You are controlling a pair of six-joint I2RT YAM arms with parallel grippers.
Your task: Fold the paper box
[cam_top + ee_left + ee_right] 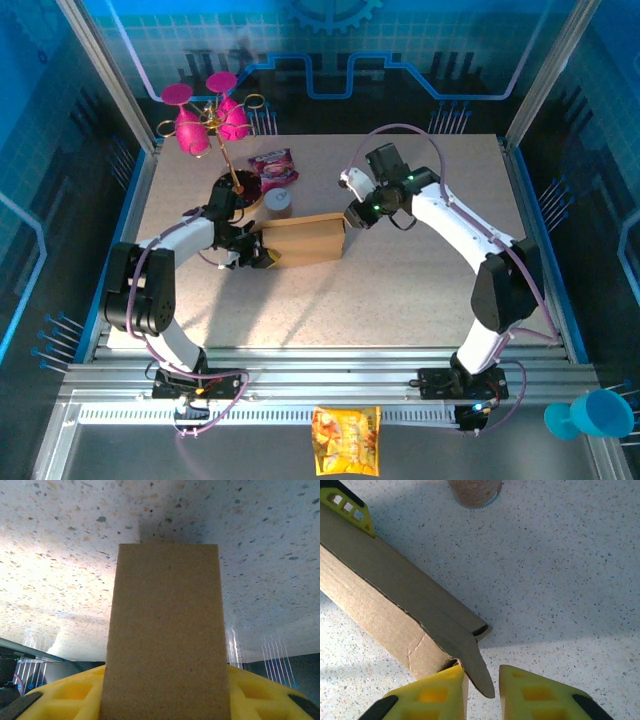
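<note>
Right end effector (481,671) open, straddling loose end flap (470,655) of box (395,600) lying on surface (560,580); left end effector (262,257) clamped on far end. Looks like flap-tucking step; next up, pinch and fold inward.

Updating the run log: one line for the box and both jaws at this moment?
brown cardboard paper box partly folded on speckled table | left jaws clamp one end | right jaws open around end flap

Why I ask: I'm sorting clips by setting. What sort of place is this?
Likely a robot lab cell: left arm and right arm bolted to a metal rail, a table fenced by dark blue panels.
</note>
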